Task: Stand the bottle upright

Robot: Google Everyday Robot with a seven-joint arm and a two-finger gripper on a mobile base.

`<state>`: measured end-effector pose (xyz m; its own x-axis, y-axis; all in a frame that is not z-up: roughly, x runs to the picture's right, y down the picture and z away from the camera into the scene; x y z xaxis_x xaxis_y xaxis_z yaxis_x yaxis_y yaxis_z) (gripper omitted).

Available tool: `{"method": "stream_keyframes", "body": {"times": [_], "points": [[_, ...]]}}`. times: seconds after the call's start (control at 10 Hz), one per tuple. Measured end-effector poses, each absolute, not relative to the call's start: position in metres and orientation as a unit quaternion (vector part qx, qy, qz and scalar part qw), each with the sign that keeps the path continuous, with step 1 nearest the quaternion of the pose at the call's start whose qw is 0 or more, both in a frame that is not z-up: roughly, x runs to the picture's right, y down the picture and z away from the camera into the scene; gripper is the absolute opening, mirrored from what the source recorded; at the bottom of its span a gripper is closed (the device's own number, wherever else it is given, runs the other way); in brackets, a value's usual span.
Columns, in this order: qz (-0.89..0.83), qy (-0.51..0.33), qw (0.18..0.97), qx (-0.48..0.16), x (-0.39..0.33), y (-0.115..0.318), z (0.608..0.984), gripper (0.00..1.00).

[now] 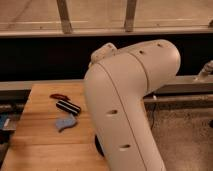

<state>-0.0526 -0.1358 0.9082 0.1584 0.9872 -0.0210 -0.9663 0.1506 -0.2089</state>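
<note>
The white bottle is out of view; no part of it shows on the wooden table (40, 145). My large white arm (127, 105) fills the middle of the camera view and hides the table's right side. The gripper is not in view. On the table lie a black bar with white stripes (68, 107), a flat blue piece (65, 123) just in front of it, and a small red-brown object (59, 96) behind it.
A dark wall and a metal rail (100, 32) with window posts run behind the table. A grey speckled floor (185, 135) lies to the right. A blue object (4, 122) sits off the table's left edge.
</note>
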Motion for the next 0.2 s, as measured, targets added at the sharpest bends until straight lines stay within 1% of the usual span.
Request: {"method": "stream_keyframes", "body": {"times": [0.2], "points": [[0.647,-0.067,0.754,-0.090,-0.0547,-0.1365,0.9056,0.74]]}}
